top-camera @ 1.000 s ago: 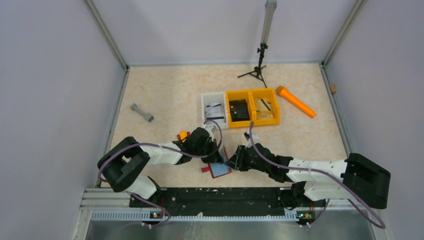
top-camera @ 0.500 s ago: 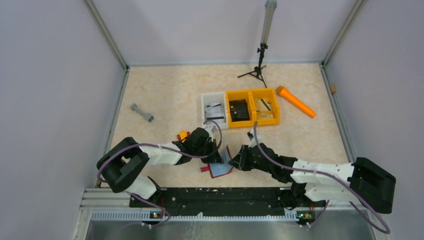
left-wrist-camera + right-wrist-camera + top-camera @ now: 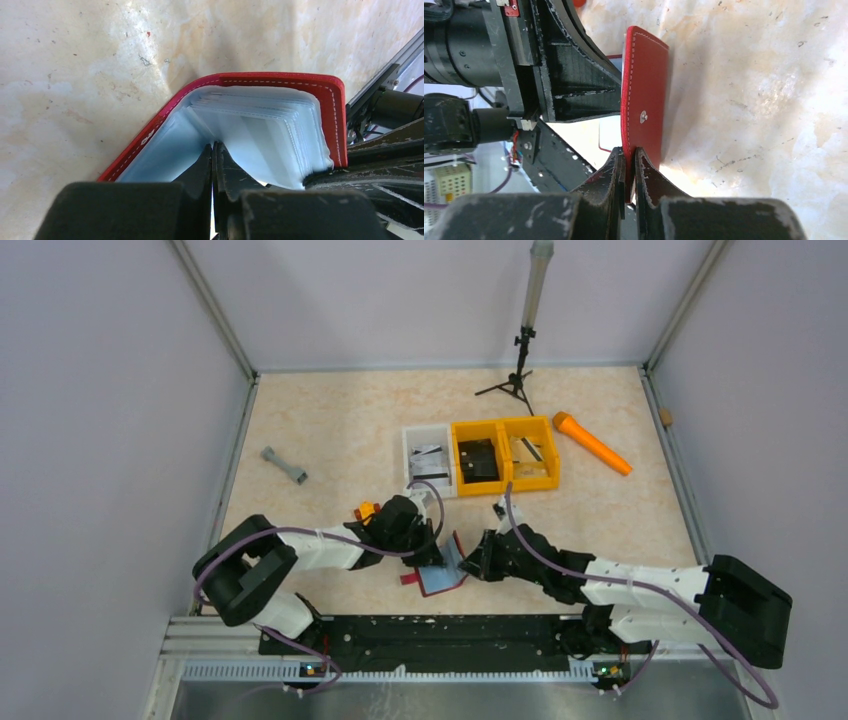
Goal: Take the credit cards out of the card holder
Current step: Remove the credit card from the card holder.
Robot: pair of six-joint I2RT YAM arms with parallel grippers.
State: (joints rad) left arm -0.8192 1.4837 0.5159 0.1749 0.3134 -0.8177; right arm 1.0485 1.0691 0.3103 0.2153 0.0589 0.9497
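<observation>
Pale grey walls enclose a beige marbled tabletop (image 3: 330,430), at whose near edge two black-and-white arms are mounted. Towards the back a row of three open plastic bins is set: a white bin (image 3: 407,455) on the left and two yellow bins (image 3: 480,425) joined to its right. A thin black tripod (image 3: 517,380) is stood behind them, and a long orange cylinder (image 3: 592,443) is laid to their right.

Near the front centre, between the two arms, the small dark red stitched folding card holder (image 3: 438,580) is held open, one half flat on the tabletop and the other cover raised on edge. The raised cover is pinched at its rim by the right gripper (image 3: 628,152). The left gripper (image 3: 213,147) is clenched tight among the pale, translucent inner sleeves; whether a sleeve is caught cannot be told.

A small grey dumbbell-shaped piece (image 3: 284,466) is seen well to the left. Pale, flat credit cards (image 3: 428,458) with dark stripes are seen inside the white bin.
</observation>
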